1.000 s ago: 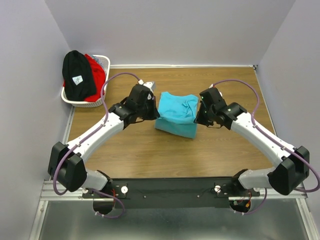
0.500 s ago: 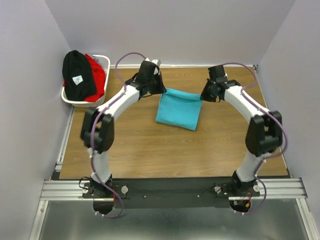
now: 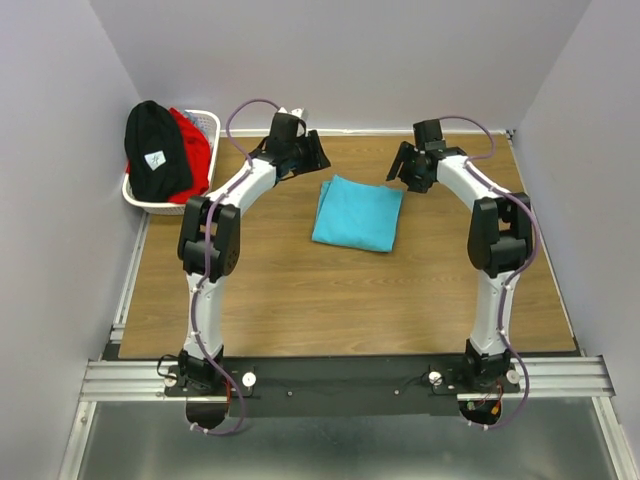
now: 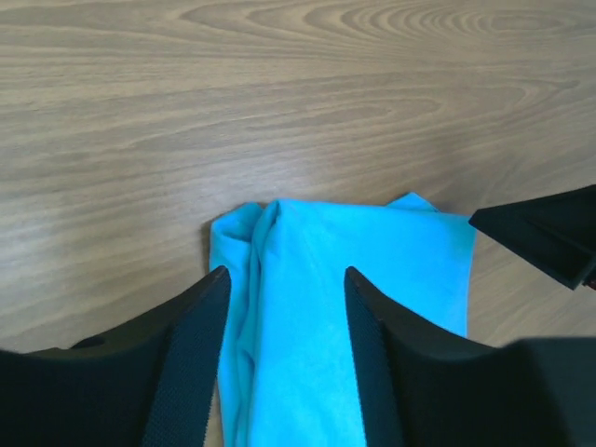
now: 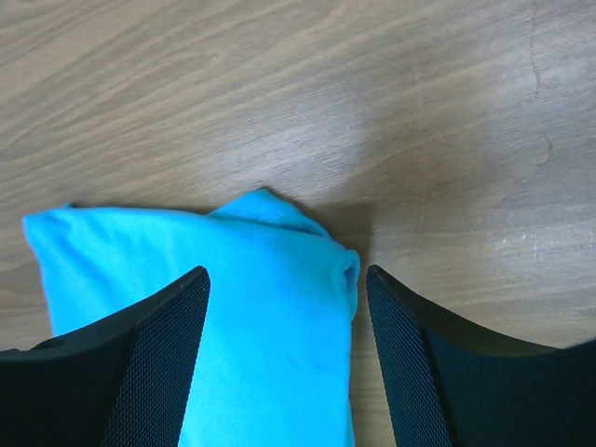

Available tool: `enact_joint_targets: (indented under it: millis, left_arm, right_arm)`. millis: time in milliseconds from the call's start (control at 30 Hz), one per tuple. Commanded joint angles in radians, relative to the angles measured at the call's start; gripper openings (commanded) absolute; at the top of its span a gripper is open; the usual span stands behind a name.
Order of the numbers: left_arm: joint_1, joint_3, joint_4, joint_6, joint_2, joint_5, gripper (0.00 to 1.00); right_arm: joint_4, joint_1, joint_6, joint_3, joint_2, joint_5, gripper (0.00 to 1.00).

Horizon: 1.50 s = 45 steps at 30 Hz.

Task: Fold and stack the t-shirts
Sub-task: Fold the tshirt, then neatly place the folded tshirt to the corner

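Note:
The turquoise t-shirt [image 3: 358,213] lies folded flat on the wooden table, midway across at the far half. My left gripper [image 3: 312,155] hovers over its far left corner, open, with the cloth [image 4: 391,261] showing loose between the jaws [image 4: 285,272]. Over the far right corner, my right gripper [image 3: 400,170] is also open, and the shirt's corner [image 5: 186,251] lies free below its jaws [image 5: 287,272]. A black t-shirt [image 3: 155,150] with a small white label and a red t-shirt [image 3: 192,145] are heaped in the basket.
A white lattice basket [image 3: 165,208] stands at the table's far left corner against the wall. Walls close in the table at the back and both sides. Both arms arch from the near rail [image 3: 340,380] to the far edge.
Both arms swung to the far side, carrying the shirt's edge over into a flatter fold. Both grippers then opened and let go of the cloth.

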Motion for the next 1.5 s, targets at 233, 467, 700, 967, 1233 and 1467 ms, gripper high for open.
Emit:
enact_joint_targets:
  millis: [233,467,700,967,1233,1467]
  left_arm:
    - [-0.041,-0.158,0.044,-0.006,-0.135,-0.078,0.47]
    - [-0.085,-0.067,-0.074,0.034,-0.054,-0.185,0.46]
    - [-0.113,-0.245,-0.013,0.011,-0.138,-0.235,0.56]
    - [-0.145,-0.4,0.033,-0.002,-0.217,-0.248,0.57]
    - [-0.147,-0.463,0.07,-0.015,-0.229,-0.225,0.57]
    - [-0.153,-0.478,0.083,-0.028,-0.217,-0.204,0.56]
  right_arm:
    - [0.028,0.053,-0.004,-0.186,-0.15,0.088,0.72]
    - [0.044,0.061,-0.01,-0.198,-0.113,0.09,0.68]
    - [0.047,0.074,-0.014,-0.238,-0.131,0.125,0.67]
    - [0.082,0.088,-0.007,-0.371,-0.216,0.114,0.72]
    - [0.16,0.093,0.027,-0.462,-0.233,0.019,0.74]
    - [0.197,0.119,0.065,-0.477,-0.222,-0.025,0.68]
